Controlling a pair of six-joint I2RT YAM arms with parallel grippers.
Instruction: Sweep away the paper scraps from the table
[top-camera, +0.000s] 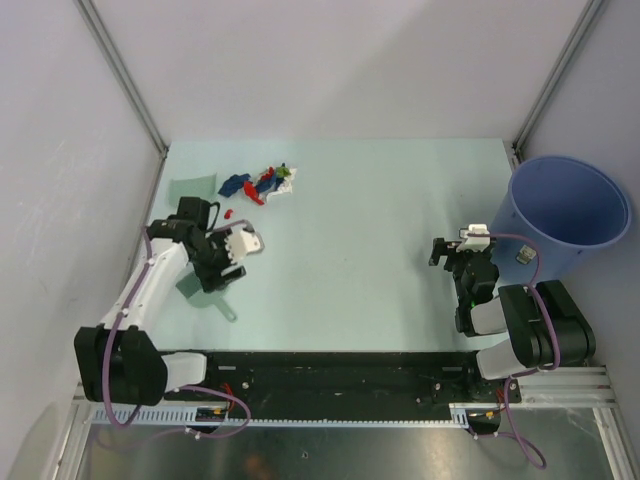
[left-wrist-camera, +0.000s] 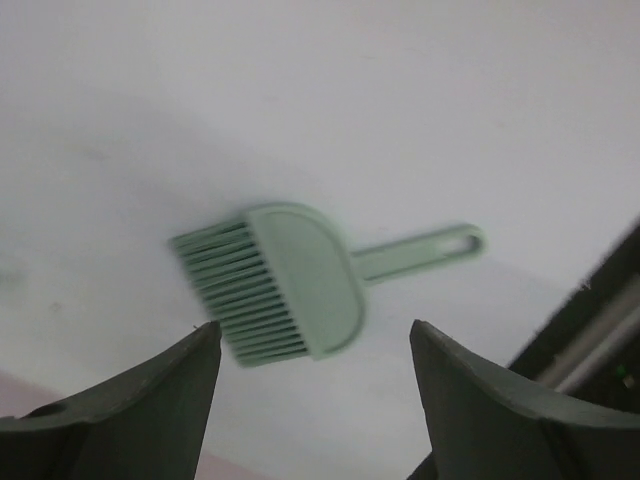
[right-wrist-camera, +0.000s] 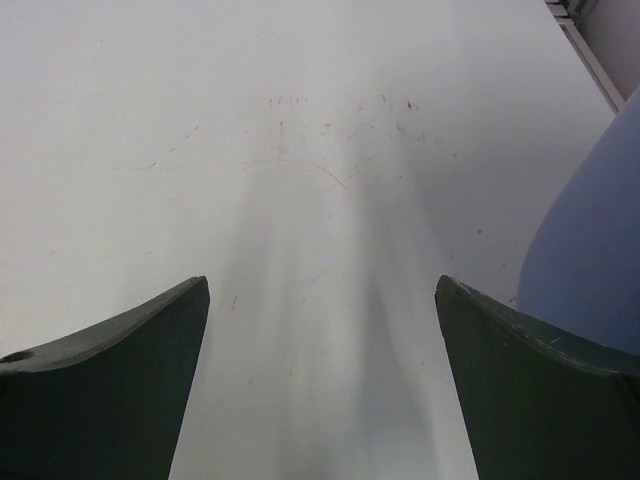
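Note:
The paper scraps (top-camera: 262, 183), red, dark blue, green and white, lie in a small heap at the far left of the table (top-camera: 360, 230); one red bit (top-camera: 229, 213) lies apart, nearer to me. A pale green hand brush (top-camera: 196, 285) lies flat on the table, and in the left wrist view its bristles (left-wrist-camera: 240, 290) point left and its handle (left-wrist-camera: 420, 250) right. My left gripper (top-camera: 214, 272) (left-wrist-camera: 315, 330) hovers open just above the brush, holding nothing. My right gripper (top-camera: 452, 248) (right-wrist-camera: 320, 285) is open and empty over bare table at the right.
A pale green dustpan (top-camera: 192, 186) lies left of the scrap heap by the left wall. A big round blue bucket (top-camera: 566, 213) stands at the table's right edge, close to my right gripper, and shows in the right wrist view (right-wrist-camera: 590, 260). Grey walls enclose the table.

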